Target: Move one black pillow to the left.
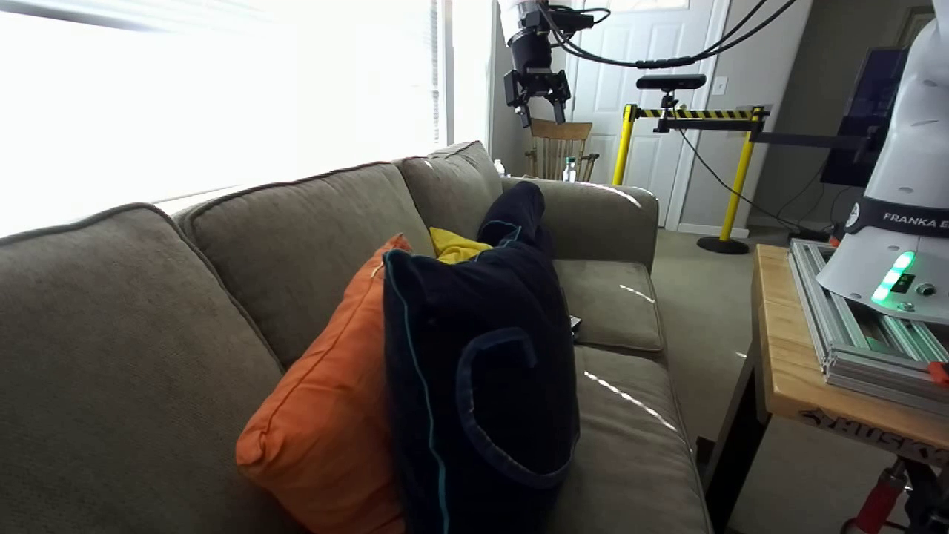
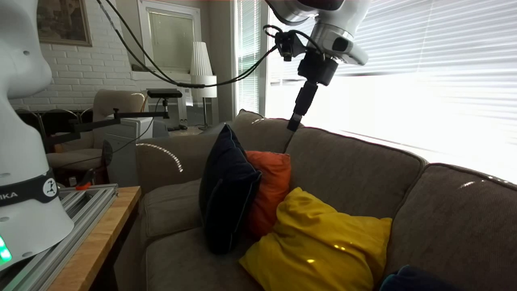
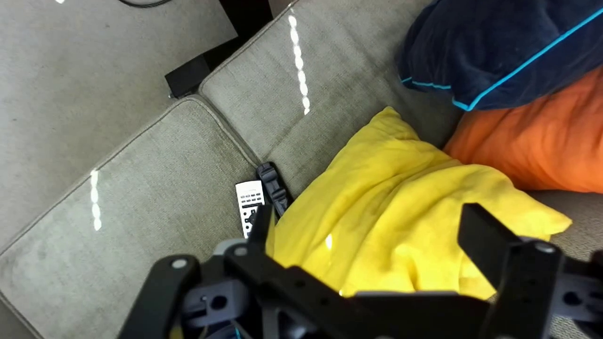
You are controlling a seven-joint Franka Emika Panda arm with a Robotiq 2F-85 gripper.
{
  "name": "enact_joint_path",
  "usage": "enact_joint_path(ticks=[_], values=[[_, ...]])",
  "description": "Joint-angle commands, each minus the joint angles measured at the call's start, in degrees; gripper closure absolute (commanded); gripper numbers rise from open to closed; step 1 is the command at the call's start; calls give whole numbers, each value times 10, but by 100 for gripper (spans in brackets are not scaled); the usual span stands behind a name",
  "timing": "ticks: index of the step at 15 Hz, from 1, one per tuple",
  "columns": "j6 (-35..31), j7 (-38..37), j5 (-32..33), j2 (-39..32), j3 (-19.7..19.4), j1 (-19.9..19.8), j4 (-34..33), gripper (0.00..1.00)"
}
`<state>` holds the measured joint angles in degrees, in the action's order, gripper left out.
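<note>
Black two-fingered Robotiq gripper (image 1: 543,117): raised above the grey-brown fabric sofa (image 1: 608,230); fingers parted, nothing held. Large square navy-black cloth pillow (image 2: 228,194), thin blue piping: upright in an exterior view, left of the orange square cloth pillow (image 2: 270,182); crumpled yellow cloth pillow (image 2: 323,242) farther right. Second navy-black cloth pillow (image 1: 519,208), blue-piped: by the sofa's far arm in an exterior view, partly screened by the large one.

Step, as judged: approach, ahead of any grasp. Next move: settle over the chosen dark pillow, descend, pinch a corner or fold, carry left. Which of the two is meant: undetermined.

Cut off: second navy-black cloth pillow (image 2: 416,279), only a corner showing in an exterior view; gripper edge-on there, gap unreadable. Wrist view: large pillow cropped, upper right.
</note>
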<state>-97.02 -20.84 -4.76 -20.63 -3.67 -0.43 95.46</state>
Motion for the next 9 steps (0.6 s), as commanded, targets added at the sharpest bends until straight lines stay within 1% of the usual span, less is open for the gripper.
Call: enact_joint_path(ticks=[1,6,9], values=[[-25,-28,-12,-3,0,5,12,0],[-82,-110,-48,-1,10,23,55,0],[-103,-162,-65,0,12,37,81,0]])
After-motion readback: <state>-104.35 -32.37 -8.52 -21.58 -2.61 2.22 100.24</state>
